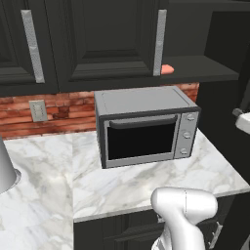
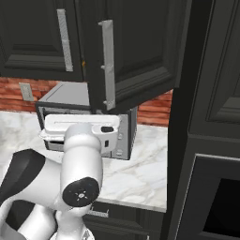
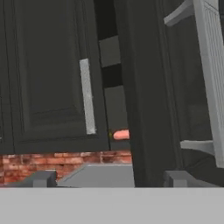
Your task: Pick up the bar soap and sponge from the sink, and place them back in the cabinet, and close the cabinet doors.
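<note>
The salmon-pink bar soap [image 1: 167, 69] lies on the dark shelf of the upper cabinet [image 1: 205, 66], just right of the shut left door's silver handle [image 1: 159, 43]. In the hand view the bar soap [image 3: 121, 134] shows through the gap between that left door [image 3: 52, 87] and the edge of the right cabinet door [image 3: 140, 87], which stands swung open. Its handle [image 3: 210, 83] is close on the right. My gripper [image 3: 109, 179] is open with nothing between its fingertips, below and in front of the cabinet. The sponge and the sink are out of view.
A grey microwave [image 1: 146, 127] stands on the white marble counter [image 1: 146, 185] under the cabinet, against a red brick wall [image 1: 29, 117]. The open door [image 2: 140, 51] juts out over the microwave. A tall dark unit [image 2: 211, 117] bounds the counter on the right.
</note>
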Robot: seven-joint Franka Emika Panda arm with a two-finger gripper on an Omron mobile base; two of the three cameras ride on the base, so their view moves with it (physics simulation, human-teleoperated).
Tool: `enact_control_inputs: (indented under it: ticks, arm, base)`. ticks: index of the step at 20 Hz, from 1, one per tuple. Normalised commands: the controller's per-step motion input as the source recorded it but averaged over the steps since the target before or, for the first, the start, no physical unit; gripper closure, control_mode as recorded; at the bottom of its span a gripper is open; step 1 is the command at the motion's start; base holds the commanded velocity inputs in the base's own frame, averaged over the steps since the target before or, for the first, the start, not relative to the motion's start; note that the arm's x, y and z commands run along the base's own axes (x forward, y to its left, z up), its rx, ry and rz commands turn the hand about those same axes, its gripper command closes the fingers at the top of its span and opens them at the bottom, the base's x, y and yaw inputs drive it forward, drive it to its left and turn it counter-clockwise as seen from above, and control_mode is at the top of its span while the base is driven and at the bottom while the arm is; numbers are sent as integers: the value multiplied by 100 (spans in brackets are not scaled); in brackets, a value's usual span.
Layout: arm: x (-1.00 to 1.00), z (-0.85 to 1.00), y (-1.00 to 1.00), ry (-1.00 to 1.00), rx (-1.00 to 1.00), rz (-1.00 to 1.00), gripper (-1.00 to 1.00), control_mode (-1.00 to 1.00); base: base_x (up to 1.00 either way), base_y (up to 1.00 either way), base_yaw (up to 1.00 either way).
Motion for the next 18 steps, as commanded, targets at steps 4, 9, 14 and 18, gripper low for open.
enact_control_inputs:
  ticks: [4, 9, 14, 18]
  arm:
    - [47, -59, 32, -4, -7, 9, -100, -100]
    - [49, -44, 24, -4, -3, 10, -100, -100]
    - [42, -2, 4, -12, 0, 5, -100, -100]
    - [30, 0, 1, -15, 0, 1, -100, -100]
  base:
    - [0, 0, 0]
    - [0, 0, 0]
    - [0, 0, 0]
    - [0, 0, 0]
